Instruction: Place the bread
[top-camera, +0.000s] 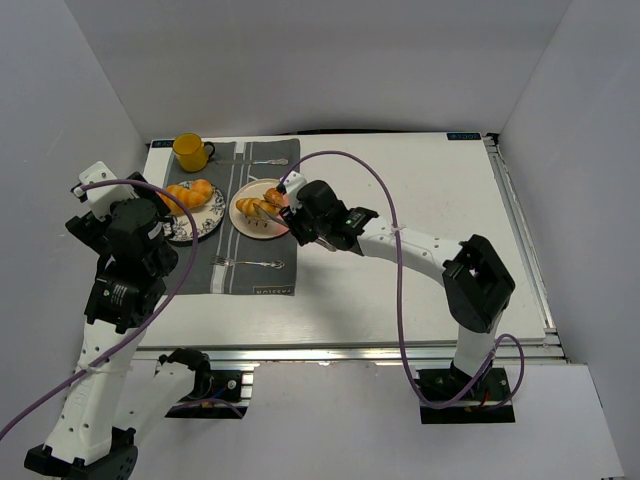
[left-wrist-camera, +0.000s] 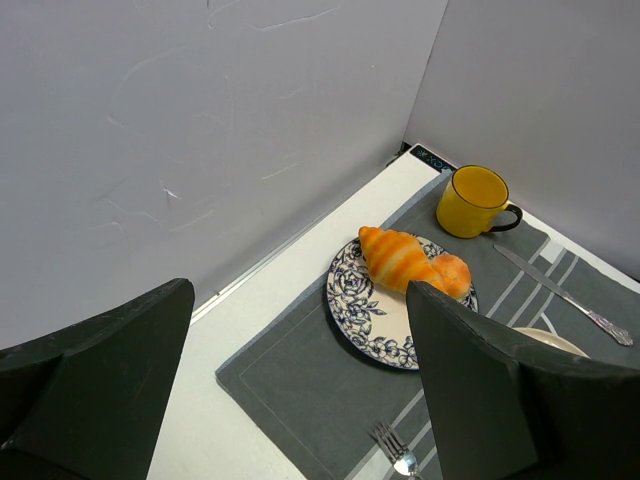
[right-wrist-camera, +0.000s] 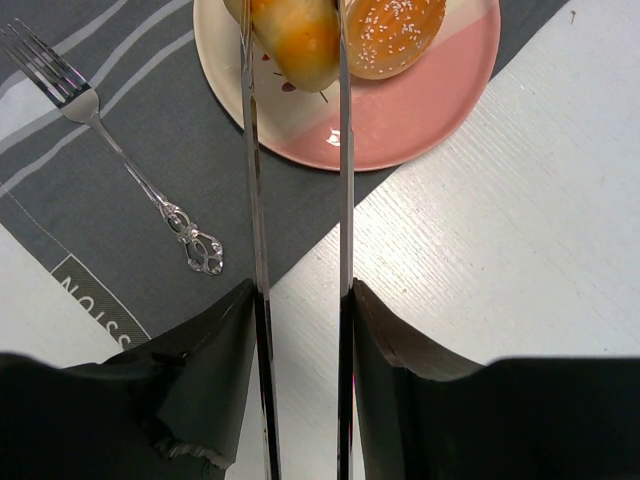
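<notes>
A pink-and-cream plate (top-camera: 262, 225) (right-wrist-camera: 400, 125) holds bread: a long striped roll (top-camera: 254, 208) (right-wrist-camera: 298, 45) and a round seeded bun (top-camera: 274, 195) (right-wrist-camera: 395, 28). My right gripper (top-camera: 288, 200) (right-wrist-camera: 292, 40) hovers over this plate, open. Its two thin metal blades stand on either side of the roll, close against it, and the roll rests on the plate. More bread sits on a blue-patterned plate (top-camera: 207, 224) (left-wrist-camera: 350, 300): a striped roll (left-wrist-camera: 395, 258) and a round bun (left-wrist-camera: 452, 272). My left gripper (top-camera: 160, 222) (left-wrist-camera: 300, 300) is open wide and empty, near and left of that plate.
Both plates lie on a grey placemat (top-camera: 245, 275) (left-wrist-camera: 290, 370). A yellow mug (top-camera: 190, 150) (left-wrist-camera: 470, 200) stands at its far left corner. A knife (top-camera: 250, 161) lies at the back, a fork (top-camera: 250, 263) (right-wrist-camera: 120, 160) at the front. White walls enclose three sides.
</notes>
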